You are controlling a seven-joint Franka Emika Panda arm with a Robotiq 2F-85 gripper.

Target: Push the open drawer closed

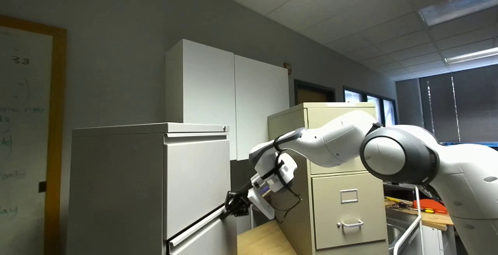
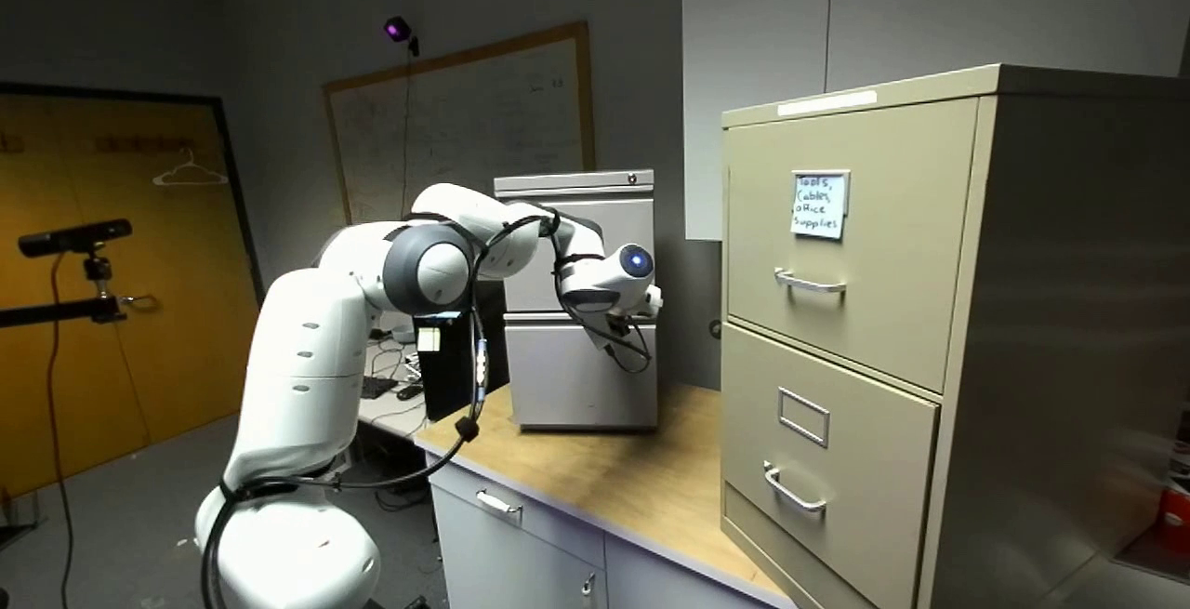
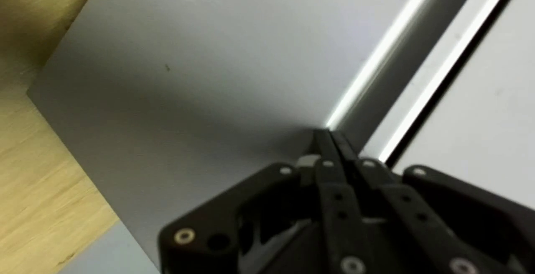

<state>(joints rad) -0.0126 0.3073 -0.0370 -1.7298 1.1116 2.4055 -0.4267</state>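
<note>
The drawer (image 1: 220,233) is the lower one of the white metal cabinet, with a flat plain front and a lip along its top. It also shows in an exterior view (image 2: 581,386) and the wrist view (image 3: 234,56). Its front looks about flush with the upper drawer front (image 1: 198,185); a thin dark gap runs between them. No drawer inside shows. My gripper (image 1: 224,213) is shut, its fingertips together and empty. In the wrist view the gripper (image 3: 329,134) points at the drawer's top edge and seems to touch it. In an exterior view the wrist hides the fingers.
The white cabinet stands on a wooden counter (image 2: 595,479). A beige filing cabinet (image 2: 846,265) with metal handles stands close beside the arm. White wall cupboards (image 1: 210,87) hang behind. A cable (image 2: 476,386) runs along the arm. A whiteboard (image 2: 465,116) hangs on the wall.
</note>
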